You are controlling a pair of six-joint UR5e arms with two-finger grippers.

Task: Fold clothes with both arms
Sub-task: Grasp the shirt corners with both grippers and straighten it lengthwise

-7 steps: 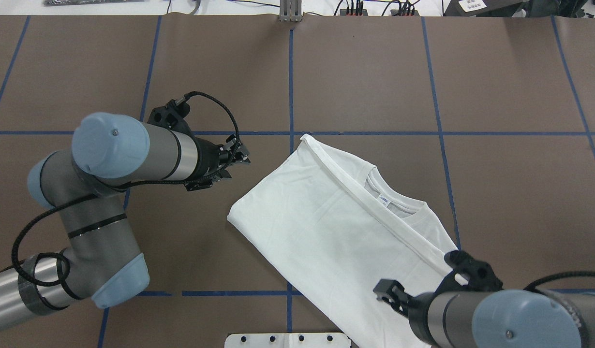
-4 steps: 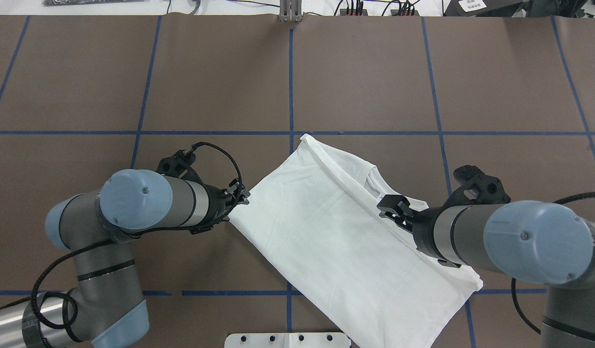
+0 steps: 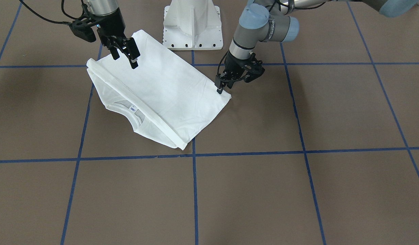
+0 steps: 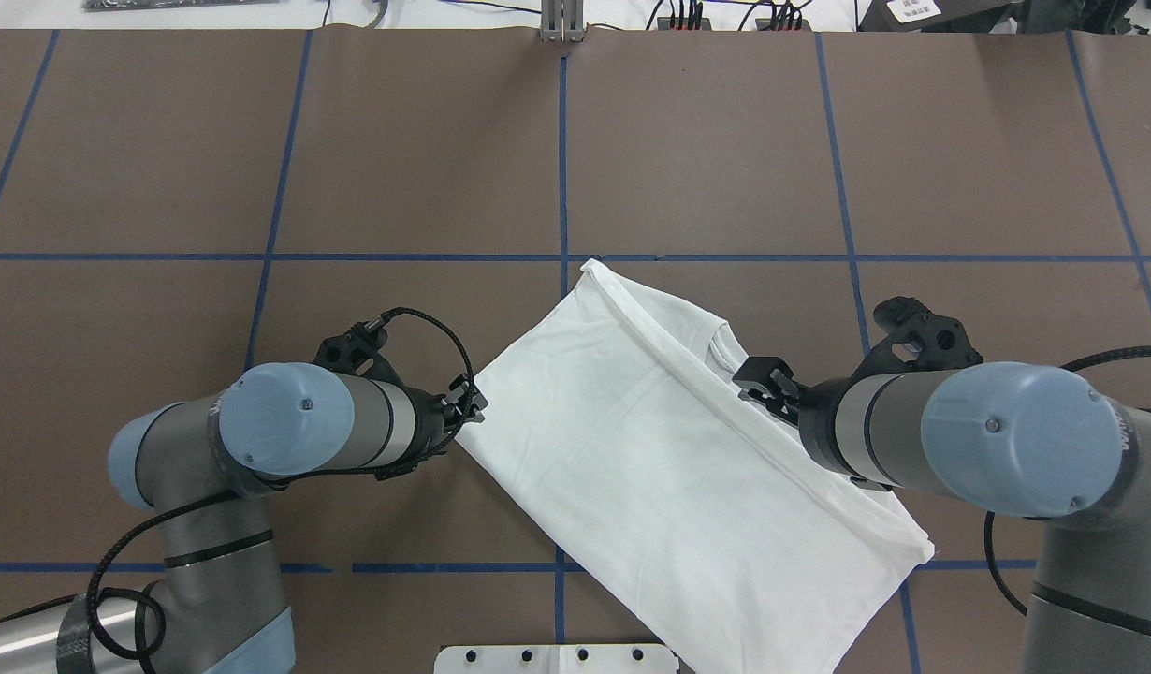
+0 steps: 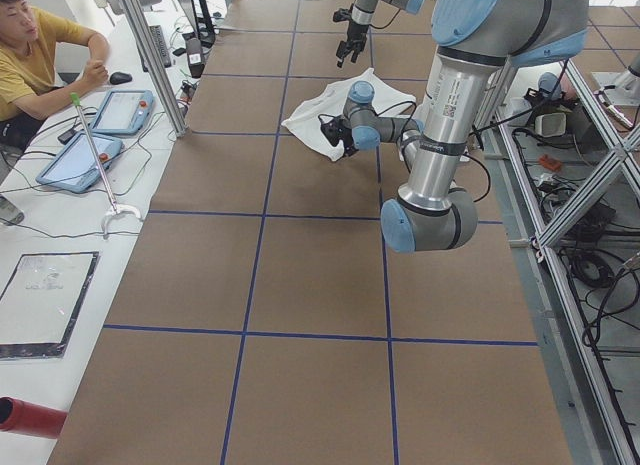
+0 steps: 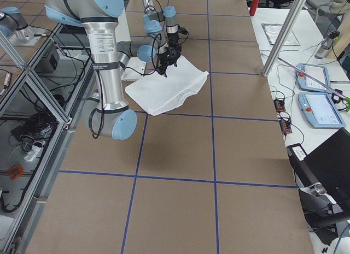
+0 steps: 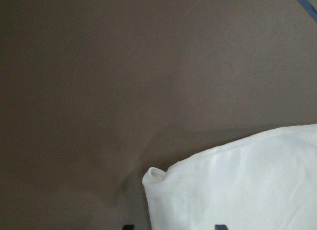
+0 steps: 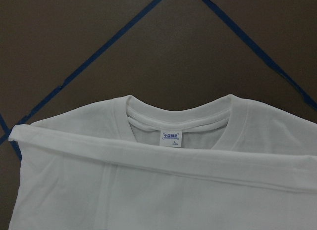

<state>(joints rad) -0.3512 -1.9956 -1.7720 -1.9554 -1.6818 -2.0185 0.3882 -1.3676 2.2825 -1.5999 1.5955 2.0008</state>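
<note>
A white T-shirt (image 4: pixel 660 468) lies flat on a brown worktop (image 4: pixel 426 140) marked with a grid of blue tape lines. The shirt is folded into a long rectangle, set diagonally, close in front of the robot's white pedestal base (image 3: pixel 192 27). One long side is doubled over into a narrow band. Past that band the ribbed round collar (image 8: pixel 178 114) shows, with a small neck tag (image 8: pixel 171 138) inside it.

The left gripper (image 3: pixel 220 86) is down low at the shirt's corner on the robot's left side. Its jaws are open. In the left wrist view, two dark fingertips (image 7: pixel 221 227) stand apart with the slightly curled corner of the cloth between them. I cannot tell whether they touch the fabric.

The right gripper (image 3: pixel 125 57) hangs above the collar side of the shirt, raised clear of the cloth. Its jaws are spread apart and hold nothing. Its wrist view looks down on the collar and the folded band.

Off to one side, a person (image 5: pixel 40 55) in a yellow top sits at a white bench beside two tablets (image 5: pixel 122 110).
</note>
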